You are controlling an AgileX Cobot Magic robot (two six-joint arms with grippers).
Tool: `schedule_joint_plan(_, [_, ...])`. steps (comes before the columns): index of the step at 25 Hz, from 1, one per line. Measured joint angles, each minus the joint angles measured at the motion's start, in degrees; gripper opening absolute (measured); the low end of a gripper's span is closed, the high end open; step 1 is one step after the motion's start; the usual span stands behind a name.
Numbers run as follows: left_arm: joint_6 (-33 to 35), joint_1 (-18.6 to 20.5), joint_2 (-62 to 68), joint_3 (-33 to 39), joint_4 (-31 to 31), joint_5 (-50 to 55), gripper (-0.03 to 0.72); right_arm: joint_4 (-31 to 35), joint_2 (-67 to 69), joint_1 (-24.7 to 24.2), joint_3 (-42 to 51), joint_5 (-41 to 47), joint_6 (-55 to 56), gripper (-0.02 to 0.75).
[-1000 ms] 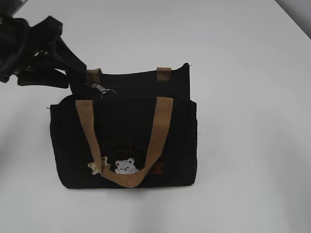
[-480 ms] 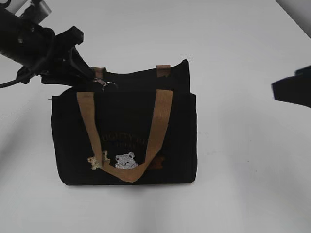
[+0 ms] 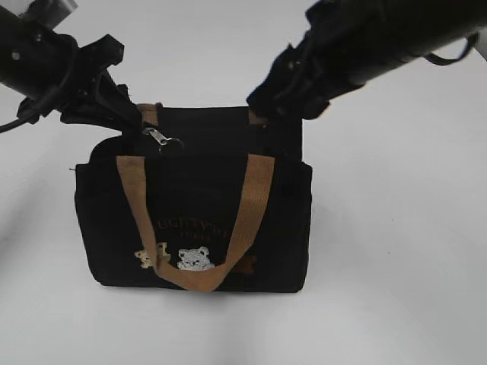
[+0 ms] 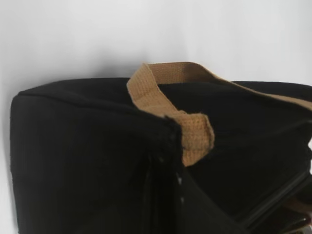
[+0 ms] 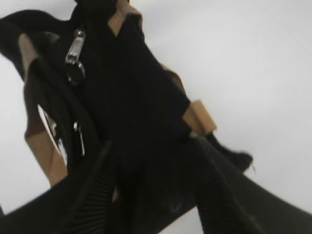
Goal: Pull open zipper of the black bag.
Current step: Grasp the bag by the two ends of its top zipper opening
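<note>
The black bag (image 3: 190, 220) stands upright on the white table, bears facing the exterior view. Its silver zipper pull (image 3: 161, 138) lies at the left end of the top zip track and also shows in the right wrist view as the zipper pull (image 5: 75, 51). My left gripper (image 3: 131, 122) is shut on the bag's fabric at the top left corner, just left of the pull; up close the left gripper (image 4: 163, 161) is dark against the cloth. My right gripper (image 3: 278, 103) hangs open over the bag's top right end, and the right gripper (image 5: 152, 141) has black fabric between its spread fingers.
Two tan webbing handles: the front one (image 3: 251, 205) hangs down the bag's front, the rear one's end (image 4: 195, 139) sits by the left gripper. The white table (image 3: 396, 266) surrounds the bag on all sides.
The right arm has swung in from the right edge to the bag's top right end. The left gripper has closed at the top left corner. The bag has shifted slightly.
</note>
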Motion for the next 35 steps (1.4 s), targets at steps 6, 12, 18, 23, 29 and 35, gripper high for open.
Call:
schedule_joint_plan(6, [0.22, -0.06, -3.49, 0.09, 0.29, 2.77, 0.022, 0.11, 10.77, 3.51, -10.7, 0.26, -3.74, 0.392])
schedule_joint_plan(12, [0.22, -0.06, -4.09, 0.09, 0.24, 3.02, 0.021, 0.11, 14.53, 5.4, -12.29, 0.98, -7.07, 0.392])
schedule_joint_plan(18, [0.34, -0.06, -4.09, 0.18, 0.43, 3.49, 0.021, -0.08, 14.64, 8.5, -12.4, 0.98, -11.75, 0.387])
schedule_joint_plan(23, [0.39, -0.06, -4.2, 0.23, 0.49, 3.55, 0.02, -0.03, 14.59, 9.2, -12.45, 0.81, -12.3, 0.374])
schedule_joint_plan(29, [0.39, -0.06, -4.2, 0.23, 0.34, 3.42, 0.02, 0.25, 10.5, 9.27, -12.45, 0.74, -12.3, 0.372])
schedule_joint_plan(35, [0.39, -0.06, -4.2, 0.23, 0.27, 3.37, 0.019, 2.37, 9.5, 9.27, -12.51, 5.98, -12.3, 0.372])
